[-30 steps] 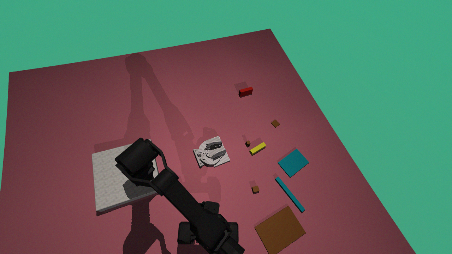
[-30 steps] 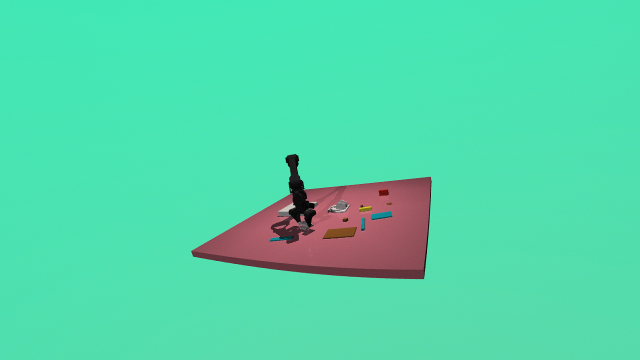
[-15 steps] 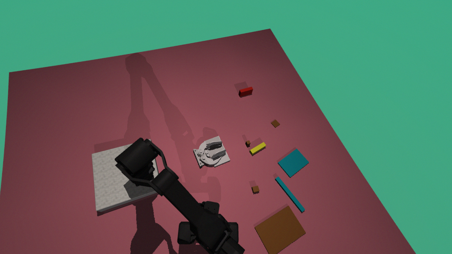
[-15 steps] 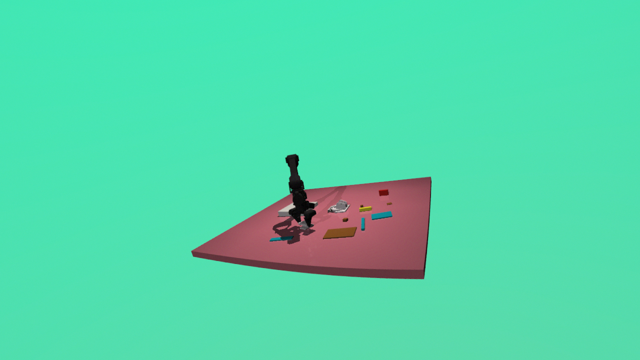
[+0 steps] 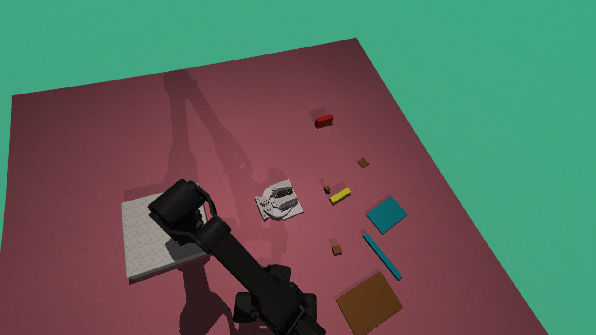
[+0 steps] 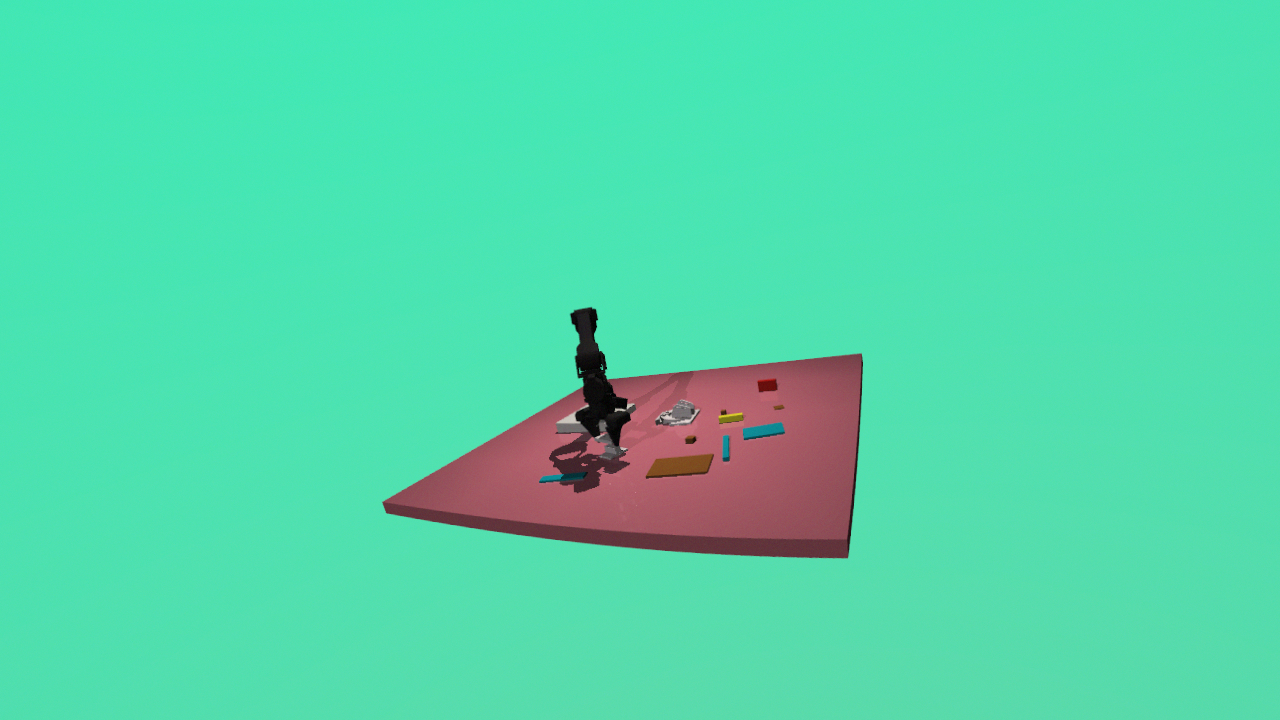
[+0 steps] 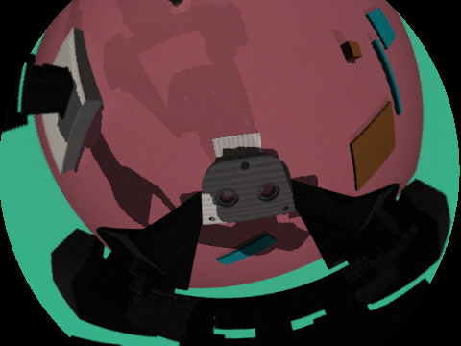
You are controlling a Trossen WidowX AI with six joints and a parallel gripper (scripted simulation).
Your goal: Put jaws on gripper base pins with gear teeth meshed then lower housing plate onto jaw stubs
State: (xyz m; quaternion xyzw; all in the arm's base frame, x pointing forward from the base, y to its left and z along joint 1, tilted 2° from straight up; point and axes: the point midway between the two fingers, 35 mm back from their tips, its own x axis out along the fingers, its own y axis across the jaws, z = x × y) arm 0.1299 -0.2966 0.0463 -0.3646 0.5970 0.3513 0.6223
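The white gripper base (image 5: 295, 212) lies mid-table in the top view. Two dark grey jaws (image 5: 283, 191) (image 5: 287, 204) lie side by side on it; whether their teeth mesh is too small to tell. My black gripper (image 7: 247, 190) (image 6: 607, 435) is shut on the edges of the grey ribbed housing plate (image 7: 248, 211), which shows two large round holes and small corner holes in the wrist view. A white ribbed block (image 7: 237, 142) shows behind the plate, partly hidden by it. The arm hides the plate in the top view.
A thick pale slab (image 5: 139, 237) (image 6: 570, 425) is left of the base, partly under the arm. A teal strip (image 7: 246, 249) (image 6: 562, 478) lies near my gripper. A brown plate (image 5: 369, 304) (image 7: 376, 144), small brown blocks, other teal pieces, a yellow bar (image 5: 340, 195) and red block (image 5: 324, 121) lie rightward.
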